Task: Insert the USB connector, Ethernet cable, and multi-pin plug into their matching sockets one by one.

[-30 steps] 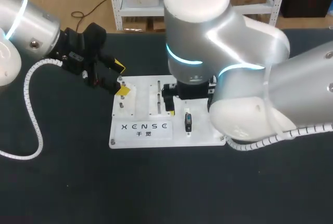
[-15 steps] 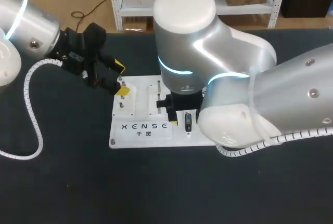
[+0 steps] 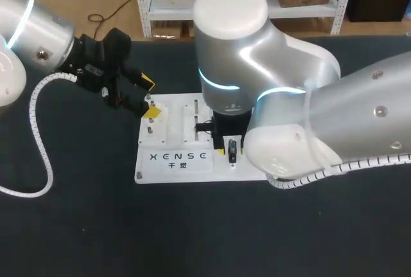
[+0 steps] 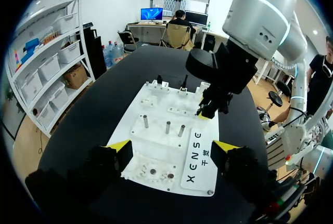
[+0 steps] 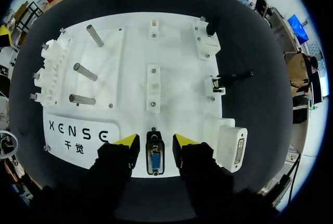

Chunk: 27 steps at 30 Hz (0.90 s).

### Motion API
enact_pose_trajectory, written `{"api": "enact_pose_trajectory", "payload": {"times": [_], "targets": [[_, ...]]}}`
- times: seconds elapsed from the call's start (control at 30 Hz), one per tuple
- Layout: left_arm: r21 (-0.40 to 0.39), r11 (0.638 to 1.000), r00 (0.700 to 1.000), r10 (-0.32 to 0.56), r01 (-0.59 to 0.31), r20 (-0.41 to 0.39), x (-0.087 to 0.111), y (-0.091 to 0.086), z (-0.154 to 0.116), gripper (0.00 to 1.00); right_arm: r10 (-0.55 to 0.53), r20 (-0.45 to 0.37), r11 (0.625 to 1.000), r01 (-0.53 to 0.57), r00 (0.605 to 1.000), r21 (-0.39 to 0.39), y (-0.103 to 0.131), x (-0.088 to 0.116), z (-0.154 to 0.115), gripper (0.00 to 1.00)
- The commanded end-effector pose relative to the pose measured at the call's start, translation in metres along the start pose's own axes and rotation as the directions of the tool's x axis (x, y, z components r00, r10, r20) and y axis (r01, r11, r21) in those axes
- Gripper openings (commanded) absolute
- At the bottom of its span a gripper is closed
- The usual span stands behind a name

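Shown best from the right wrist: right gripper (image 5: 155,142) spread, straddling the blue plug (image 5: 154,160) at the board (image 5: 130,83) edge, a white sliver either side, fingers not touching. Overhead, largely hidden beneath the arm. From the left wrist: left gripper (image 4: 173,147) spread wide above the board's lettered end, pegs (image 4: 166,127) ahead.

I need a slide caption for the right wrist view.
Right claw open astride the blue multi-pin plug on the white board.
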<state>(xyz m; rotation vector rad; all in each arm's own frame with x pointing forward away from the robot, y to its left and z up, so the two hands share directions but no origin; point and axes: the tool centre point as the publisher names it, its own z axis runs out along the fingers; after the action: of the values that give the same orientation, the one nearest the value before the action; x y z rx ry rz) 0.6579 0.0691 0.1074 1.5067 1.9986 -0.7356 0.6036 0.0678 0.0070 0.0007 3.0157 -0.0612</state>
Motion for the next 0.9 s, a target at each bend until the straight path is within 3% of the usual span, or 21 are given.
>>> {"api": "enact_pose_trajectory", "payload": {"times": [0.03,0.07,0.53,0.9], "targets": [[0.001,1.0,1.0,-0.001,0.001,-0.004,-0.001,0.001,0.0,1.0,0.0,-0.004,1.0,0.0,1.0,-0.005,0.0,-0.001,0.0,0.11],[0.001,1.0,1.0,-0.001,0.001,-0.004,-0.001,0.001,0.0,1.0,0.0,-0.004,1.0,0.0,1.0,-0.007,0.0,-0.001,0.0,0.0],[0.001,1.0,1.0,-0.001,0.001,-0.004,-0.001,0.001,0.0,1.0,0.008,0.079,0.998,-0.004,0.997,-0.055,-0.012,-0.007,-0.036,0.0],[0.001,1.0,1.0,-0.001,0.001,-0.004,-0.001,0.001,0.0,1.0,0.038,0.125,0.998,-0.032,0.991,-0.051,-0.049,-0.017,-0.062,0.0]]}}
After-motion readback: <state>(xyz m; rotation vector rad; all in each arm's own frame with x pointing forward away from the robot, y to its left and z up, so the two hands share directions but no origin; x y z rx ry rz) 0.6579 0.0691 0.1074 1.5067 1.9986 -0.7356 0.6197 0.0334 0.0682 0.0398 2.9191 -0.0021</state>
